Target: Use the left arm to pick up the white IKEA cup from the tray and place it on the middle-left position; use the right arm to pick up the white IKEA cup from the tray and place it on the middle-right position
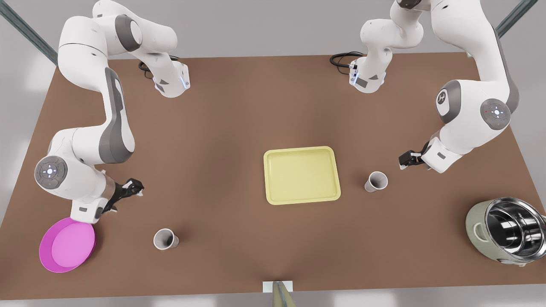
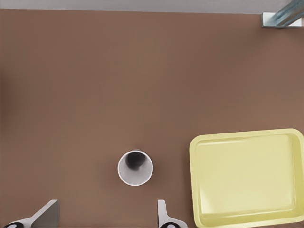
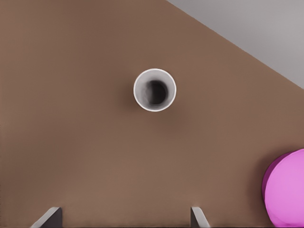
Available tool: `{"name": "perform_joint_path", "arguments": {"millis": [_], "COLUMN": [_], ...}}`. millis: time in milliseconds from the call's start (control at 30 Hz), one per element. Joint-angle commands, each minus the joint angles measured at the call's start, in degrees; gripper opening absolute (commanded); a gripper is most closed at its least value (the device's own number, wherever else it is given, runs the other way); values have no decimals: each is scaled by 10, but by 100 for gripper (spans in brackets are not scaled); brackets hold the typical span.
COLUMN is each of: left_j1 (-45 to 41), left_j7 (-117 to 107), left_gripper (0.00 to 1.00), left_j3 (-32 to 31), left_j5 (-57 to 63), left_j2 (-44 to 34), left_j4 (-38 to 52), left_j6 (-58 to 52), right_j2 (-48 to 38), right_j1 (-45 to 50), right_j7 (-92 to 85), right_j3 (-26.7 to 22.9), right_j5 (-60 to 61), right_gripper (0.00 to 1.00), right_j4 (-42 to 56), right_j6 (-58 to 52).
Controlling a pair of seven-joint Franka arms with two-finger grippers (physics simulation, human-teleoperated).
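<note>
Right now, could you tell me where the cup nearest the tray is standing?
The cup stands upright on the table, just off the tray toward the front view's right, apart from its rim; the left pincer hovers nearby.

I see a magenta-pink dish [image 1: 67, 245] near the table's front-left corner in front view, a steel-lined rice cooker [image 1: 507, 230] front-right.
</note>
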Motion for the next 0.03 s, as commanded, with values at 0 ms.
{"name": "perform_joint_path", "arguments": {"millis": [0], "left_j1": [0], "left_j7": [-3], "left_gripper": [100], "left_j3": [0], "left_j5": [-1], "left_j2": [-1], "left_j4": [0], "left_j6": [0], "right_j2": [-1], "right_j1": [0], "right_j7": [234], "right_j3": [0], "right_j5": [0], "right_gripper": [100], "right_j4": [0], "right_j6": [-33]}}
